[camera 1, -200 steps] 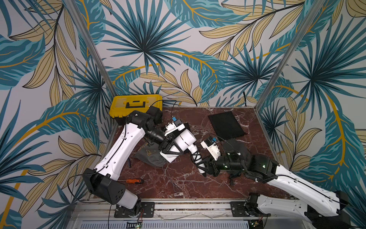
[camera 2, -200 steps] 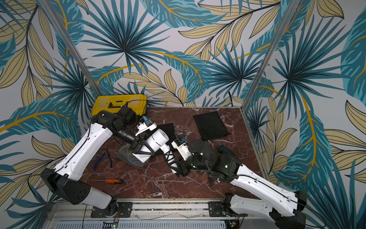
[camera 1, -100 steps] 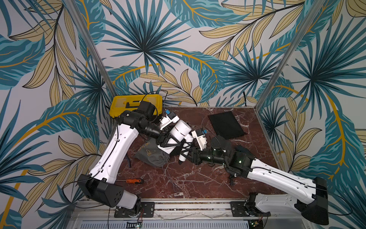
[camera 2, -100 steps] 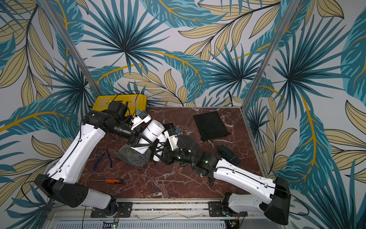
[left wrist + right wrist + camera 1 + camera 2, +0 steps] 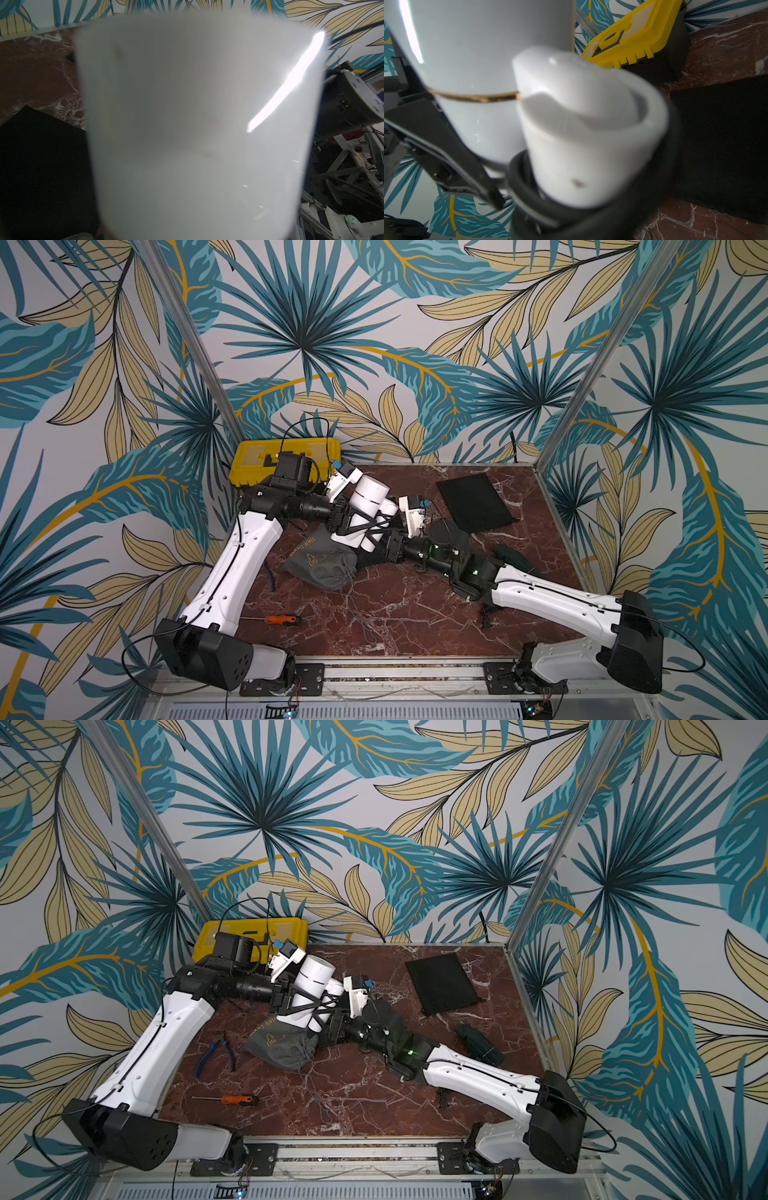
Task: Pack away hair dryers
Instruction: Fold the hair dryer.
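Left wrist view: white hair dryer (image 5: pixel 197 124) barrel close-up; in a top view left gripper (image 5: pixel 369 525) clamps it, right gripper (image 5: pixel 380 537) pinches handle.

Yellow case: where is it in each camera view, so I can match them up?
In a top view: yellow case at the far left corner.
In a top view: yellow case at that same corner.
Left wrist: not in it.
Right wrist: yellow case behind the white hair dryer.
Shared landmark: the white hair dryer, seen in every view.

Marble (image 5: pixel 395 614) in front lies open to me; pouch (image 5: pixel 322 562) and screwdriver (image 5: pixel 282 619) crowd my left, teal dryer (image 5: pixel 478 1043) my right.
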Motion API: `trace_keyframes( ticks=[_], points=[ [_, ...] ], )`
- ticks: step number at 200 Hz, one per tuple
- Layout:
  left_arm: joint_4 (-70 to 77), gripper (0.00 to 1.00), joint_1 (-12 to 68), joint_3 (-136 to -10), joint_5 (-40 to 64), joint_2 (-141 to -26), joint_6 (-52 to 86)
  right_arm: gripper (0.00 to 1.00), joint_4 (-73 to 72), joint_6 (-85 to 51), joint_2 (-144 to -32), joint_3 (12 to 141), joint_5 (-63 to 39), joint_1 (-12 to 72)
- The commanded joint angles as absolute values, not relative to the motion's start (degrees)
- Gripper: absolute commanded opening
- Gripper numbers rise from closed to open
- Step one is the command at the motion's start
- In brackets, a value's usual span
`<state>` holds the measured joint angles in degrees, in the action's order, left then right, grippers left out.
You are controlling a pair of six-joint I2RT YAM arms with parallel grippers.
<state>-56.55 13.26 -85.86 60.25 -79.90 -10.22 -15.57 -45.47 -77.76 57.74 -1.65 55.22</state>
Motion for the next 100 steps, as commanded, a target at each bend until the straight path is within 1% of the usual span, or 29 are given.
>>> trace_keyframes(
  ticks=[1,12,28,45,60,77,100],
  points=[
    [-51.9,0.0,18.5,-84.7,70.4,-82.1,-4.1,0.14,-31.8,-40.5,-76.8,61.6,-13.7,61.0],
    [-52.0,0.0,17.3,-85.5,70.2,-81.8,-3.8,0.26,-22.8,-38.0,-74.2,62.0,-10.3,60.9],
    [-52.0,0.0,15.2,-86.3,70.8,-81.5,-3.4,0.41,-11.0,-35.1,-70.4,62.2,-5.9,60.9],
    [-52.0,0.0,13.8,-87.2,72.4,-81.2,-3.4,0.52,-2.1,-33.4,-66.3,61.2,-3.0,60.9],
    [-51.9,0.0,13.3,-87.9,74.6,-81.3,-3.5,0.56,4.8,-32.1,-63.5,61.1,-2.6,60.8],
    [-52.0,0.0,13.3,-88.2,77.6,-81.7,-3.1,0.58,10.7,-31.3,-61.4,61.4,-2.7,60.8],
    [-51.9,0.0,13.3,-87.8,78.4,-81.2,-3.4,0.59,9.6,-31.9,-58.8,59.0,-3.3,60.8]
  ],
)
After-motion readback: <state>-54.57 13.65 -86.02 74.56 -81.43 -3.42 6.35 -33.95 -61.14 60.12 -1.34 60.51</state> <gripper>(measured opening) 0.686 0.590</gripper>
